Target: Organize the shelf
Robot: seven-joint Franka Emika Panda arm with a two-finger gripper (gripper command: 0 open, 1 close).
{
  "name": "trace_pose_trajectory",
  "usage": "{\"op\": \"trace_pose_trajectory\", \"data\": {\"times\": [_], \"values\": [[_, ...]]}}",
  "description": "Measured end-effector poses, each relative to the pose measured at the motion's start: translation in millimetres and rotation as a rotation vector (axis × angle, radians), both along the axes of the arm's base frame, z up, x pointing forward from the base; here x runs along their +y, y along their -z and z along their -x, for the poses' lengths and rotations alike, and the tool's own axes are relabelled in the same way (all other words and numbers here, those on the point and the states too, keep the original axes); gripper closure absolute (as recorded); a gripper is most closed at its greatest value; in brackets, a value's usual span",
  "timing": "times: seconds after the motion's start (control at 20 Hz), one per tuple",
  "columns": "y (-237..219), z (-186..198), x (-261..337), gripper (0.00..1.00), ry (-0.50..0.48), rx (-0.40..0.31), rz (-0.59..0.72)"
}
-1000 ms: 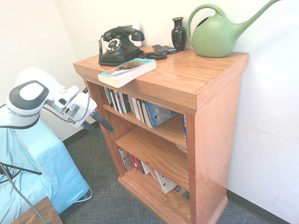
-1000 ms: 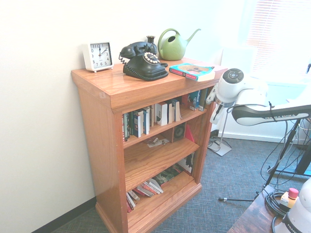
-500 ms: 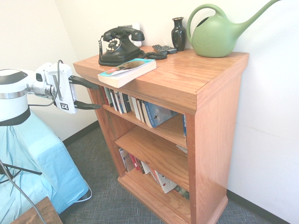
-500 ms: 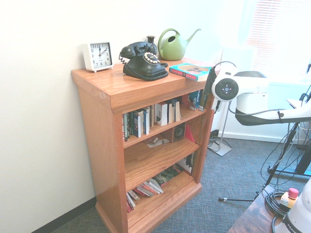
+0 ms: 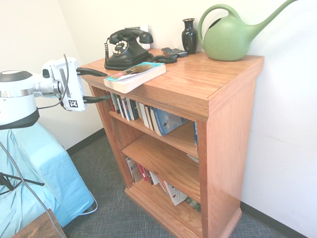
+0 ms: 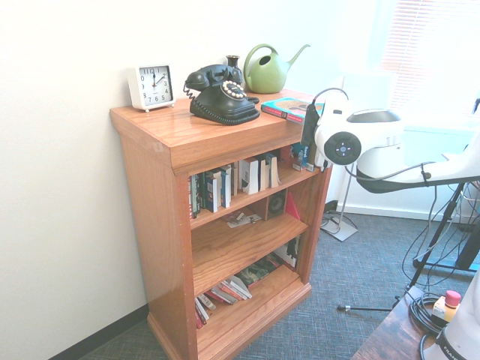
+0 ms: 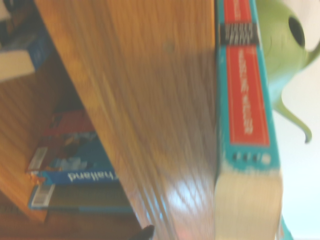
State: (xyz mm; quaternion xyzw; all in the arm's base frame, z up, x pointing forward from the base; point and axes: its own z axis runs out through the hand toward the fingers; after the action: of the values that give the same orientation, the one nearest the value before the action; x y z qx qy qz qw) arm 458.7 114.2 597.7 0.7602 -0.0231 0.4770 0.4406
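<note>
The gripper (image 5: 99, 86) is spread wide, 1 finger above and 1 below the overhanging top edge of the shelf (image 5: 218, 129), which stands against the wall, near a teal paperback (image 5: 134, 76).

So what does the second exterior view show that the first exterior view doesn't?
Only the second exterior view shows the white square alarm clock on the reddish-brown wooden shelf. Only the first shows the small dark remote by the black vase. Both share the black rotary telephone, green plastic watering can and teal paperback book.
</note>
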Motion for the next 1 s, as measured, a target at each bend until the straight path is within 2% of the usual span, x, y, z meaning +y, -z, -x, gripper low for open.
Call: {"op": "trace_pose_trajectory", "data": {"times": [0.25, 0.7, 0.75, 1.0], "values": [[-11, -20, -12, 0.0, -0.049, 0.018, -0.009], [-9, -55, -34, 0.0, -0.044, 0.034, -0.024], [-8, -59, -35, 1.0, -0.042, 0.035, -0.024], [-9, -67, -35, 1.0, -0.044, 0.034, -0.027]]}}
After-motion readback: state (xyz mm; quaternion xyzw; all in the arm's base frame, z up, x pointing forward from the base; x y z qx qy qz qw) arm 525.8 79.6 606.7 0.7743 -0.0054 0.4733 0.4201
